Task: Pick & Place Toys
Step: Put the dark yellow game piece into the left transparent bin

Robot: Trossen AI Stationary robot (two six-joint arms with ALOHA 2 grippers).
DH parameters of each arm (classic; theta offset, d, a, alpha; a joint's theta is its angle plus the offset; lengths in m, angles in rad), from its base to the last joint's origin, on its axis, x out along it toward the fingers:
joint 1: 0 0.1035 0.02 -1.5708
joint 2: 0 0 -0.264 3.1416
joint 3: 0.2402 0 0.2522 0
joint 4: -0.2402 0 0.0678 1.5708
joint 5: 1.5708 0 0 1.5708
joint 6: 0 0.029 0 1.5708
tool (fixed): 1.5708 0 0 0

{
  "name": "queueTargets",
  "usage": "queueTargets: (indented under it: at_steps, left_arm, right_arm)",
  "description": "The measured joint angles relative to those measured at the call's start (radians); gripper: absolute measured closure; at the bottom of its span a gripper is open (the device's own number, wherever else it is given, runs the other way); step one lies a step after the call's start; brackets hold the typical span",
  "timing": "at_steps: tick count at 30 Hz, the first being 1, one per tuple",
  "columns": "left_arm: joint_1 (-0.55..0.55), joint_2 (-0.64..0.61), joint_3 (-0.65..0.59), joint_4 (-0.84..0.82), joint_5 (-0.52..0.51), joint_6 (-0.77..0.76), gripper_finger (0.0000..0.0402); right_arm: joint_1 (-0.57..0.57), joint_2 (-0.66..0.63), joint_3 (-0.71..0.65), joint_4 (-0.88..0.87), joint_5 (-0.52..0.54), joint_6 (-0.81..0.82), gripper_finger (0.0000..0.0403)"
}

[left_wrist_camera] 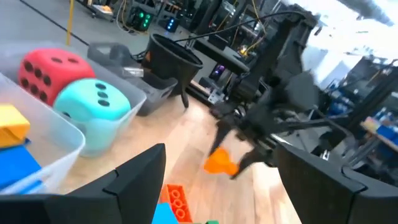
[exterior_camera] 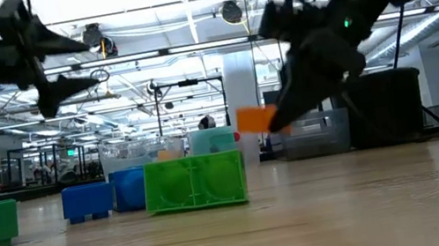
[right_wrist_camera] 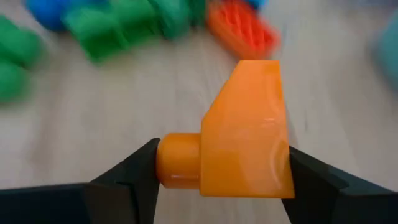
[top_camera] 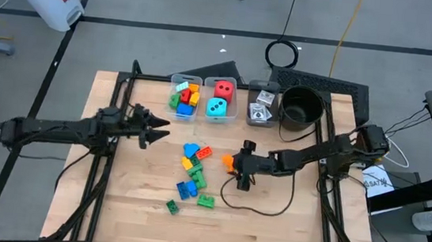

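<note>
My right gripper [top_camera: 232, 164] is shut on a small orange brick [right_wrist_camera: 249, 130], which shows lifted above the wood in the low view [exterior_camera: 255, 119]. To its left, several loose bricks, blue [top_camera: 191, 150], red [top_camera: 204, 152] and green [top_camera: 205, 201], lie flat on the table. My left gripper [top_camera: 151, 129] hangs open above the table's left half with nothing between its fingers [left_wrist_camera: 140, 180]. A red die [left_wrist_camera: 45, 71] and a teal die [left_wrist_camera: 93, 106] sit in a clear bin [top_camera: 220, 98]. My right gripper pinches the orange brick between its two fingers. One finger [right_wrist_camera: 134, 171] meets the round stud [right_wrist_camera: 177, 160] on one side, the other finger [right_wrist_camera: 311, 177] the opposite flat side [right_wrist_camera: 283, 168]. The fingers slant down from the table's right. The brick hangs clear of the table.
Three clear bins stand in a row at the far middle: one with bricks [top_camera: 184, 96], one with the dice, one with small cards [top_camera: 262, 106]. A round black pot [top_camera: 303, 107] stands to their right. Bare wood lies near the front edge [top_camera: 269, 229].
</note>
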Motion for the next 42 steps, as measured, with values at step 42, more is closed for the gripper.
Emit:
queueTargets:
  at_steps: [42]
  left_arm:
    - [-0.231,1.277,0.646,0.444,0.081,-0.032,0.0094]
  right_arm:
    - [0.186,-0.072,0.003,0.246,0.48,-0.405,0.0165]
